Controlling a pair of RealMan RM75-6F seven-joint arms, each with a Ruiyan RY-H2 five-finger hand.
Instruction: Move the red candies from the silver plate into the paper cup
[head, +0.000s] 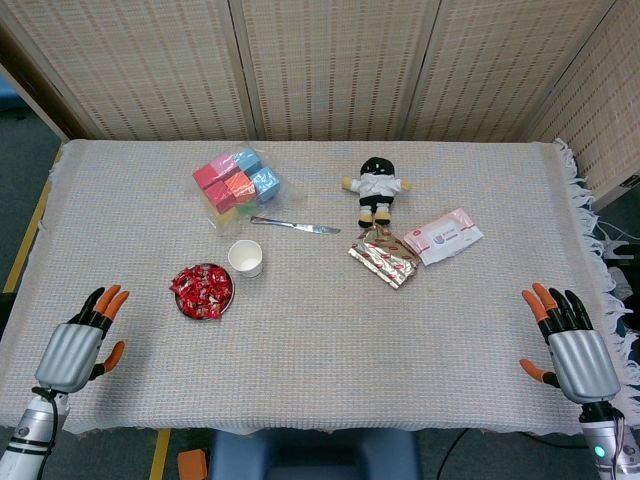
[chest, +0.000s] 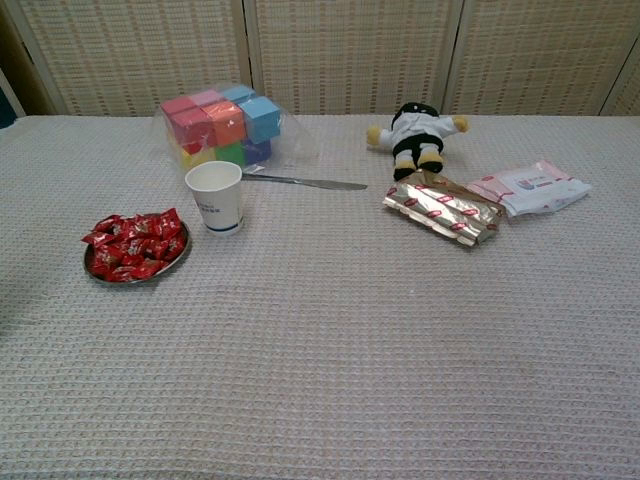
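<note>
A pile of red candies (head: 202, 289) (chest: 135, 244) fills a small silver plate (head: 184, 309) (chest: 90, 270) on the left half of the table. Just behind and right of it stands a white paper cup (head: 245, 257) (chest: 215, 196), upright. My left hand (head: 74, 345) hovers over the near left corner of the table, fingers spread, holding nothing, well left of the plate. My right hand (head: 568, 343) is at the near right edge, fingers apart and empty. Neither hand shows in the chest view.
A bag of coloured blocks (head: 236, 186) lies behind the cup, with a table knife (head: 296, 226) beside it. A small doll (head: 376, 187), a foil packet (head: 383, 257) and a pink tissue pack (head: 443, 236) lie right of centre.
</note>
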